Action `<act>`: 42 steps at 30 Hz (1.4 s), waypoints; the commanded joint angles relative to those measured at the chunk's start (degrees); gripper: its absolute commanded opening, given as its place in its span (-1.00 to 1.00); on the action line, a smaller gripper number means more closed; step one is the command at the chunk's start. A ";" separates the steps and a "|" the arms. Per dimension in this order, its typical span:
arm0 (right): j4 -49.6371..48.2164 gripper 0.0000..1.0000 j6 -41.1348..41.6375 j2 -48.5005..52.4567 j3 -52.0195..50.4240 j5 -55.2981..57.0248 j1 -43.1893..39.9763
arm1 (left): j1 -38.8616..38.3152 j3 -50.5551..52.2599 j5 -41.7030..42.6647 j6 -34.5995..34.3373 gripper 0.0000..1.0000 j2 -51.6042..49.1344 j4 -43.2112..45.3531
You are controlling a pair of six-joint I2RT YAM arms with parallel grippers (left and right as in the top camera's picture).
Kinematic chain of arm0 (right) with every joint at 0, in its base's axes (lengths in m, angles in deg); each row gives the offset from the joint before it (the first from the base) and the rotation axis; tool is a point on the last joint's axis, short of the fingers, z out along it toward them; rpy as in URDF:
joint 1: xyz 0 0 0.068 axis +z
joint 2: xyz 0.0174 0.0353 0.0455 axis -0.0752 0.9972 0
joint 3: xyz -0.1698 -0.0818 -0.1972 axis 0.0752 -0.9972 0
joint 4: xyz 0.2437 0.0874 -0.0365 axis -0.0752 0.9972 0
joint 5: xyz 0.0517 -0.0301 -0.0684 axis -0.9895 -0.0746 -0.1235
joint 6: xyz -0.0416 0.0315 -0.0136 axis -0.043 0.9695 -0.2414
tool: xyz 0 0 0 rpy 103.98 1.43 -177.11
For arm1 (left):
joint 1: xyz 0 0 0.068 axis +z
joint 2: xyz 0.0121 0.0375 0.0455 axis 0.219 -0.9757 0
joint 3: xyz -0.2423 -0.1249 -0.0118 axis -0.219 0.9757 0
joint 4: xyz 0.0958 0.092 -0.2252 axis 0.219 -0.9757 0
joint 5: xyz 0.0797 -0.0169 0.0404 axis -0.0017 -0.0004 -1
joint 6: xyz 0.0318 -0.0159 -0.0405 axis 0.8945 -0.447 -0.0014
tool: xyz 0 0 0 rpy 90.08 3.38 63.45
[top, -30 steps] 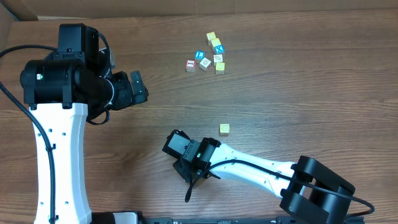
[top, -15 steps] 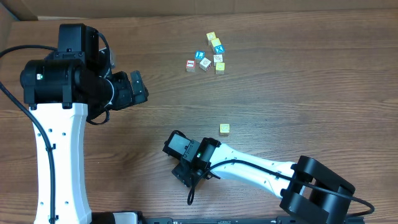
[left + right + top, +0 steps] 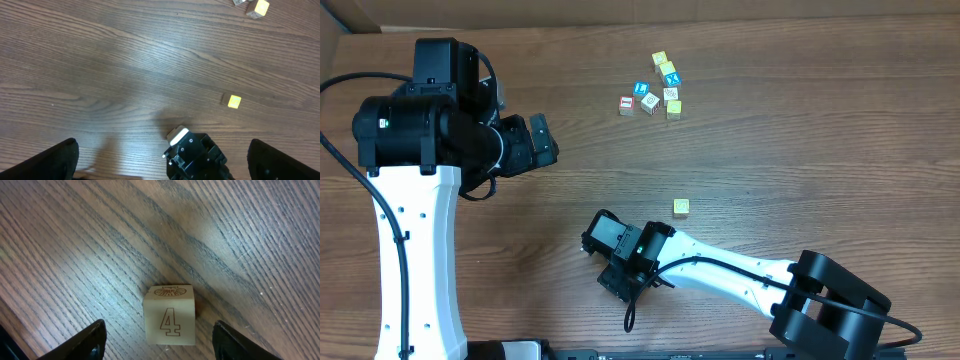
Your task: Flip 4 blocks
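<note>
A cream block (image 3: 170, 321) engraved with a 4 stands on the table between the fingers of my right gripper (image 3: 160, 330). The gripper is open, with a gap on both sides of the block. From overhead the right gripper (image 3: 612, 255) hides that block. A yellow block (image 3: 681, 207) lies alone just beyond it, also seen in the left wrist view as the yellow block (image 3: 234, 101). Farther back sit a blue-faced block (image 3: 641, 89) and a reddish block (image 3: 626, 104). My left gripper (image 3: 542, 140) hangs wide open and holds nothing, its dark fingers (image 3: 55, 160) framing the right arm.
Several other small cubes (image 3: 670, 85) crowd beside the blue and reddish blocks at the back. A yellow cube of that cluster (image 3: 260, 7) shows at the left wrist view's top edge. Cardboard (image 3: 350, 15) borders the table's far left corner.
The right gripper has turned slightly in place and its trailing cable has shifted. The left arm and the visible blocks have not moved.
</note>
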 commanded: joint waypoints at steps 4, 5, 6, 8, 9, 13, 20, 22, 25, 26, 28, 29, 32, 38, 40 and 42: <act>-0.52 0.37 -0.61 1.25 -0.61 -0.39 -0.50 | 0.24 0.00 -0.39 -0.79 1.00 -0.02 0.26; -0.50 0.30 -0.63 1.42 -0.61 -0.48 -0.66 | 0.24 0.00 -0.39 -0.79 0.99 -0.02 0.26; -0.48 0.29 -0.61 1.57 -0.61 -0.59 -0.83 | 0.24 0.00 -0.39 -0.81 0.99 -0.02 0.26; -0.50 0.27 -0.61 1.68 -0.61 -1.01 -1.16 | 0.24 0.00 -0.37 -0.79 0.99 -0.02 0.26; -0.52 0.25 -0.57 1.73 -0.61 -1.05 -1.31 | 0.24 0.00 -0.39 -0.79 0.99 -0.02 0.26; -1.05 0.04 -0.39 1.70 -0.61 -1.22 -1.62 | 0.24 0.00 -0.39 -0.81 1.00 -0.02 0.26; -1.18 -0.02 -0.39 1.70 -0.61 -1.38 -1.62 | 0.24 0.00 -0.39 -0.79 1.00 -0.02 0.26; -1.16 -0.01 -0.39 1.73 -0.61 -1.40 -1.62 | 0.24 0.00 -0.37 -0.81 0.99 -0.02 0.26; -1.16 0.17 -0.39 1.73 -0.61 -1.42 -1.60 | 0.24 0.00 -0.39 -0.81 0.99 -0.02 0.26; -1.16 0.17 -0.39 1.73 -0.61 -1.42 -1.60 | 0.24 0.00 -0.37 -0.79 0.99 -0.02 0.26; -1.01 0.13 -0.39 1.92 -0.61 -1.42 -1.60 | 0.24 0.00 -0.39 -0.81 0.99 -0.02 0.26; -0.85 0.09 -0.39 2.12 -0.61 -1.42 -1.60 | 0.24 0.00 -0.39 -0.81 0.99 -0.02 0.26; -0.57 0.04 -0.39 2.40 -0.61 -1.40 -1.60 | 0.24 0.00 -0.39 -0.81 0.99 -0.02 0.26; -1.03 -0.24 -0.15 2.40 -0.52 -1.42 -1.62 | 0.24 0.00 -0.39 -0.79 1.00 -0.02 0.26; -1.05 -0.26 -0.13 2.40 -0.50 -1.42 -1.62 | 0.24 0.00 -0.37 -0.79 0.99 -0.02 0.26; -1.03 -0.28 -0.15 2.40 -0.48 -1.40 -1.62 | 0.24 0.00 -0.39 -0.81 0.99 -0.02 0.26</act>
